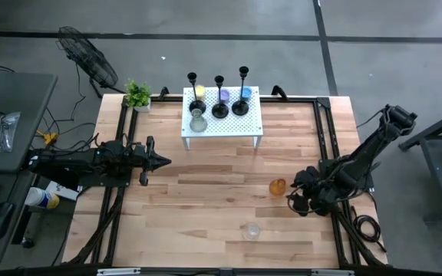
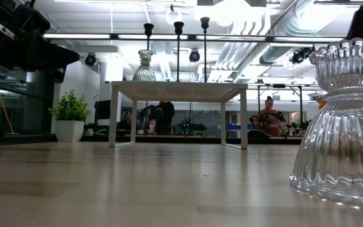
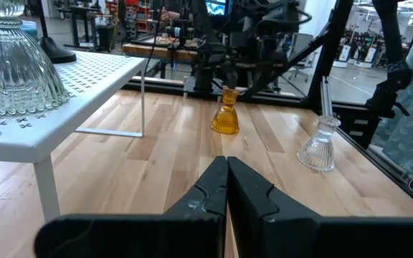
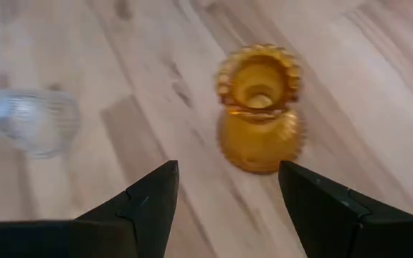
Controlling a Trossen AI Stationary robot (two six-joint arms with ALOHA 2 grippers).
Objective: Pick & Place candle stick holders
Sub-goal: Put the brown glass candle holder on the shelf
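Observation:
Three black candlesticks (image 1: 219, 96) and yellow, purple and blue cups stand on the white perforated stand (image 1: 221, 126), with a pale green glass holder (image 1: 198, 121) at its near left. An amber glass holder (image 1: 278, 186) stands upright on the table; it also shows in the right wrist view (image 4: 259, 107). A clear glass holder (image 1: 251, 230) stands nearer the front edge. My right gripper (image 4: 228, 193) is open just right of the amber holder, touching nothing. My left gripper (image 3: 226, 186) is shut and empty at the table's left.
A small green potted plant (image 1: 137, 95) sits at the table's far left corner. A black metal frame (image 1: 324, 130) runs along the table's sides. The stand's legs (image 2: 113, 116) rest on the wood at the far middle.

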